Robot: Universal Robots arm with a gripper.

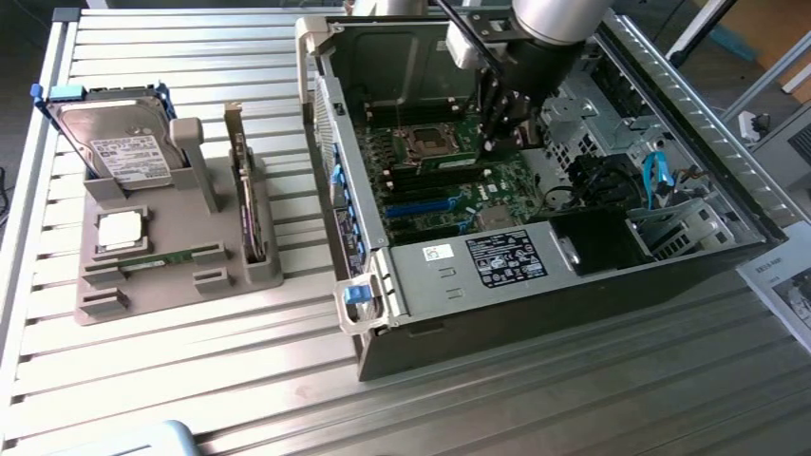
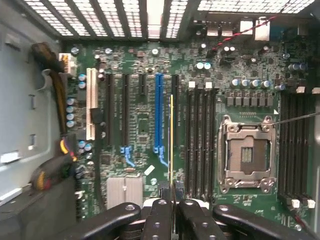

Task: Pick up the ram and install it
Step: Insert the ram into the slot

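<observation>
Hovering inside the computer case, my gripper is clamped on the ram, held edge-on over the motherboard beside the memory slots. Slight tilt could jam it against a slot wall.

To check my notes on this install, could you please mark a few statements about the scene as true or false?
1. The gripper is shut on the ram. True.
2. The hard drive stands in the tray. True.
3. The gripper is above the tray. False: it is inside the case, above the motherboard; the tray stands apart, at the exterior view's left.
4. A cooler covers the CPU socket. False: the socket is uncovered.
</observation>
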